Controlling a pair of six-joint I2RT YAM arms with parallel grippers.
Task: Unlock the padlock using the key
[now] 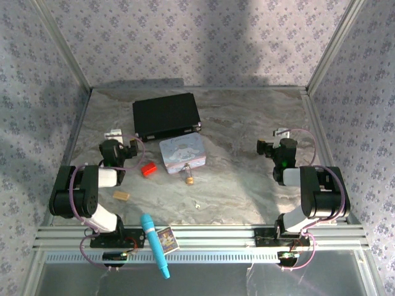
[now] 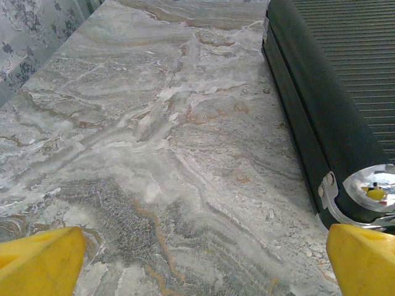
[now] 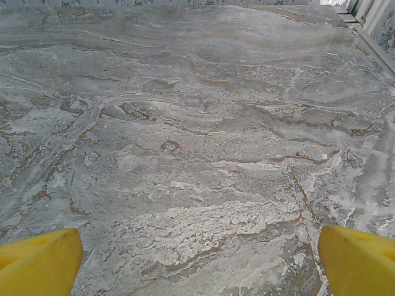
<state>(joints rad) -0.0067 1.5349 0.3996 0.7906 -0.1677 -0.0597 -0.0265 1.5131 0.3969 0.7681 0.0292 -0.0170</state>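
left hand [image 2: 202,262] open, empty, over bare bench [image 2: 154,154] beside black case [image 2: 333,92]. right hand [image 3: 200,259] open, empty. padlock [image 1: 189,179] lies mid-bench at 6 o'clock of pastel tin [image 1: 182,153]; key [image 1: 197,203] at 5 o'clock of padlock, apart. step: reach, nothing grasped yet. next probably needs a fine pinch on key while other hand steadies padlock.
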